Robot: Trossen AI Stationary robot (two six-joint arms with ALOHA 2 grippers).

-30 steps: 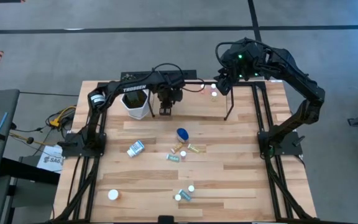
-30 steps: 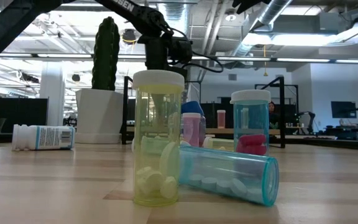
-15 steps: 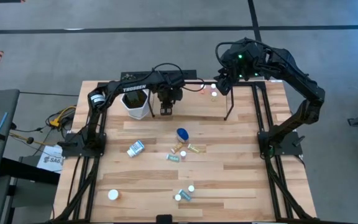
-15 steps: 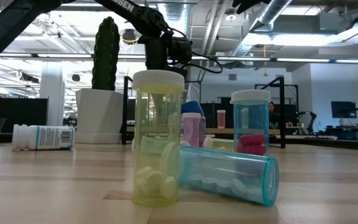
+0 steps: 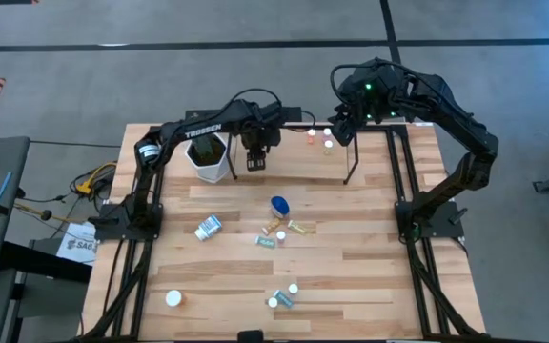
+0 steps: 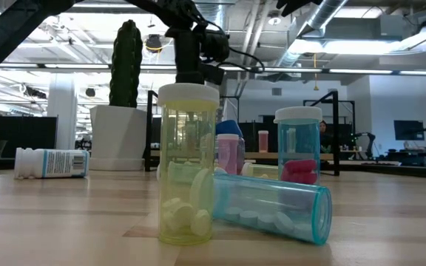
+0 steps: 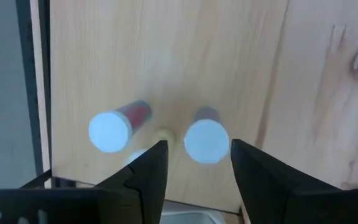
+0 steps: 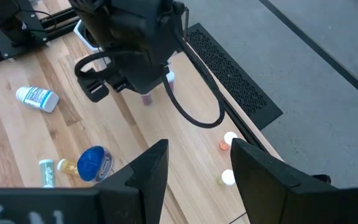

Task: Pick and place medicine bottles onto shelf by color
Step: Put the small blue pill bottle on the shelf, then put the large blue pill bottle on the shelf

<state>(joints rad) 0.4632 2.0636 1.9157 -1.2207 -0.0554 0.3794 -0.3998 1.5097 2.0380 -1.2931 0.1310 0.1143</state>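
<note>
My left gripper [image 5: 254,164] hangs open and empty over the shelf [image 5: 298,148] at the table's far side. In the left wrist view [image 7: 194,146] its fingers stand above two upright white-capped bottles with pink-red bodies [image 7: 109,130] [image 7: 206,140] on the shelf board, touching neither. My right gripper [image 5: 346,124] waits open and empty above the shelf's right end, also seen in the right wrist view [image 8: 194,146]. Three small bottles [image 5: 328,139] stand on the shelf below it. Loose bottles lie mid-table, among them the rounded blue one [image 5: 279,205].
A white pot with a cactus [image 5: 208,157] stands just left of my left gripper. A white bottle [image 5: 208,227] lies left of centre. Yellow and teal bottles [image 6: 188,162] [image 6: 272,207] stand and lie near the front edge. A black shelf post [image 5: 349,171] stands right of centre.
My left gripper has risen and drawn a little toward the table's far edge, above the two bottles on the shelf. My right arm has kept still.
</note>
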